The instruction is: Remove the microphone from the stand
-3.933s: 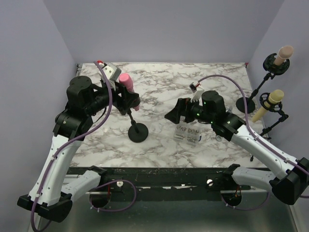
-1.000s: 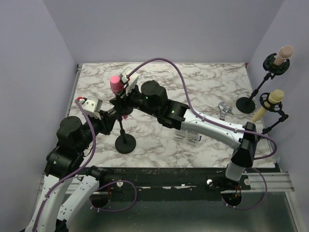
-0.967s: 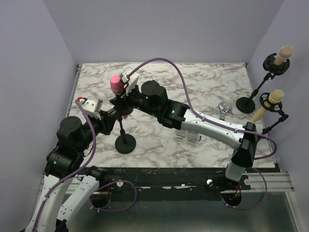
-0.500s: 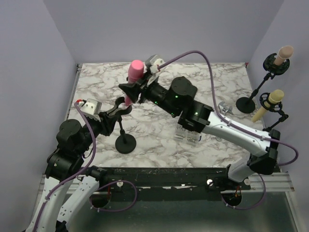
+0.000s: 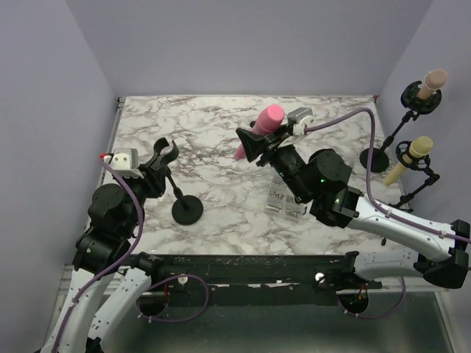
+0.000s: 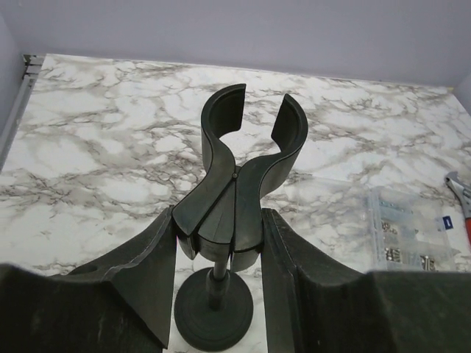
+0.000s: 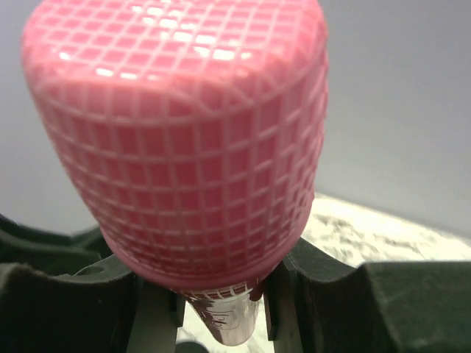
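The pink microphone (image 5: 265,121) hangs tilted above the middle of the marble table, free of the stand, with my right gripper (image 5: 254,143) shut on its handle. In the right wrist view its mesh head (image 7: 176,132) fills the frame above my gripper (image 7: 221,294). The black stand (image 5: 187,210) leans at the left, and its forked clip (image 6: 250,125) holds nothing. My left gripper (image 6: 218,250) grips the clip's lower body.
A clear plastic box of small parts (image 5: 285,200) lies right of the stand's base. A red-handled wrench (image 6: 460,195) shows at the right edge. Two more microphones on stands (image 5: 430,82) (image 5: 412,154) stand beyond the table's right side.
My right gripper has lifted the pink microphone out of the clip and carried it right. The left jaws have closed in around the stand, which has shifted slightly.
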{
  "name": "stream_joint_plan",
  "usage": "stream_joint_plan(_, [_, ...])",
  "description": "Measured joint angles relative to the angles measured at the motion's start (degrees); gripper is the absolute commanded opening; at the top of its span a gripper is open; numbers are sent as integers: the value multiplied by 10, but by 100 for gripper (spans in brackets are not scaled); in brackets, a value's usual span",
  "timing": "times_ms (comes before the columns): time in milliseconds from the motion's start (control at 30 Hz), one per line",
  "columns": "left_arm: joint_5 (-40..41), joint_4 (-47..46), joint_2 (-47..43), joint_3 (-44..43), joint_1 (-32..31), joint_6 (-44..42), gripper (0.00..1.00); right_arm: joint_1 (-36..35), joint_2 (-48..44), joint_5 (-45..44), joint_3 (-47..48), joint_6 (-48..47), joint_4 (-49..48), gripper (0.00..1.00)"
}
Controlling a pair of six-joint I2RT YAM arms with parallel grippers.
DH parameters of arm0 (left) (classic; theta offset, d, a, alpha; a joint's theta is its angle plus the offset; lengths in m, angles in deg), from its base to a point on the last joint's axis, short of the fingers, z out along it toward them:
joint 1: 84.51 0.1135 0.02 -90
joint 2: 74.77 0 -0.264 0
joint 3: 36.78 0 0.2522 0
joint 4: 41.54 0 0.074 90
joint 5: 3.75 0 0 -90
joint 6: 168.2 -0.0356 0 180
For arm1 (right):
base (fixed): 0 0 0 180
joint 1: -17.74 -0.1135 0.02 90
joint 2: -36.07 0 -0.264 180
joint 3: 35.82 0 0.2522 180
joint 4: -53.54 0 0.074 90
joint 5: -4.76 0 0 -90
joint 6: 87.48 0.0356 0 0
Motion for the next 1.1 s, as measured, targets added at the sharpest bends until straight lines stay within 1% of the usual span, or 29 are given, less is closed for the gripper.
stream_joint_plan(100, [29,-18,20,-2,0,-3,0,0,-7,-26,-52,7,11,1])
stream_joint_plan(267, [98,-53,67,-2,0,-24,0,0,-19,-41,-127,51,34,1])
stream_joint_plan(433, [159,-125,134,-4,0,-33,0,0,-22,-36,-157,108,49,1])
stream_joint_plan(533, [193,-177,166,-4,11,-35,0,0,-25,-23,-174,139,54,1])
stream_joint_plan(700, [219,-244,212,-4,55,-35,0,0,-12,16,-181,192,72,1])
stream_joint_plan(867, [219,-277,260,-19,138,-21,0,1,22,40,-181,226,101,1])
stream_joint_plan(1000, [222,-290,266,-20,150,-47,0,15,66,78,-167,251,122,1])
stream_joint_plan(1100, [224,-312,266,-20,150,-76,0,38,113,117,-134,265,135,1])
